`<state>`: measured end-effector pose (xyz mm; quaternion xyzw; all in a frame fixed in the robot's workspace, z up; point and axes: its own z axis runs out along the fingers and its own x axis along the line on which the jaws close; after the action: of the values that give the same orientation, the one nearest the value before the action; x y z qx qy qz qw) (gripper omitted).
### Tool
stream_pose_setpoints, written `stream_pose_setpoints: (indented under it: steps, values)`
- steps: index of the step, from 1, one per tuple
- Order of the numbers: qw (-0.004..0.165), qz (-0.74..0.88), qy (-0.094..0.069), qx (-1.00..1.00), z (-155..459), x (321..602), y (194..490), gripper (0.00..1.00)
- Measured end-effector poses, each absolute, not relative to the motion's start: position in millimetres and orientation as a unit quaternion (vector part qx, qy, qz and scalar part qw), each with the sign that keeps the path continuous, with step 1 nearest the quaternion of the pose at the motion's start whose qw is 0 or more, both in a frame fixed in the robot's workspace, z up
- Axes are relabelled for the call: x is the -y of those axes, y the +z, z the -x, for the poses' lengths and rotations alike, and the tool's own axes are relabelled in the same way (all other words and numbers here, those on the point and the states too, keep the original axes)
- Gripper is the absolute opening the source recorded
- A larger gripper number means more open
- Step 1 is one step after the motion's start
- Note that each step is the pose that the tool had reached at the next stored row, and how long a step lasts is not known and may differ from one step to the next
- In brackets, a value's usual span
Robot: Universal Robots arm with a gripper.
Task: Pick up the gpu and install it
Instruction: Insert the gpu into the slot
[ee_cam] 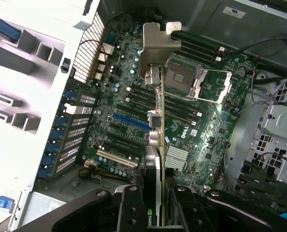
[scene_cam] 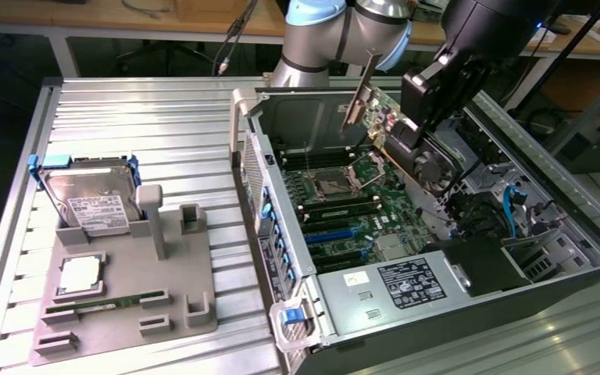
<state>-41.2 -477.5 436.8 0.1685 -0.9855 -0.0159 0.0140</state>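
The gripper [scene_cam: 402, 139] is clamping narrowly on the graphics card [scene_cam: 383, 117], its two black fingers [ee_cam: 131, 208] pressing against the card's flat sides near one end, as the wrist view is showing edge-on [ee_cam: 155, 162]. The card is hanging over the open computer case [scene_cam: 279, 195], above the green motherboard [scene_cam: 352, 211] and close to the processor socket [scene_cam: 339, 186]; whether its lower edge is touching the board, I cannot tell. Its silver metal bracket [scene_cam: 358, 94] is pointing away from the gripper, towards the case's rear wall, and in the wrist view this bracket [ee_cam: 158, 46] is sitting over the row of black memory slots, beside the socket [ee_cam: 182, 77]. A blue slot [ee_cam: 131, 122] is lying on the board just beside the card's line. The case is lying on its side on a ribbed metal table [scene_cam: 144, 125], with the power supply [scene_cam: 405, 285] and its black label at the near end. Towards the exterior view's left, well apart from the case, a grey tray [scene_cam: 175, 297] is resting on the table; a silver hard drive [scene_cam: 91, 203] is leaning in its far holder, a square processor chip [scene_cam: 79, 273] is sitting nearer, and a narrow green memory stick [scene_cam: 107, 303] is lying along the tray's near part
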Motion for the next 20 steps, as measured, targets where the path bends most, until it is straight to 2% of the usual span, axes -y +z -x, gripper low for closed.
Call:
stream_pose_setpoints:
  steps: [20]
  values:
    - [0.015,-0.224,-0.015,0.974,41.2,477.5,438.0,0.27]
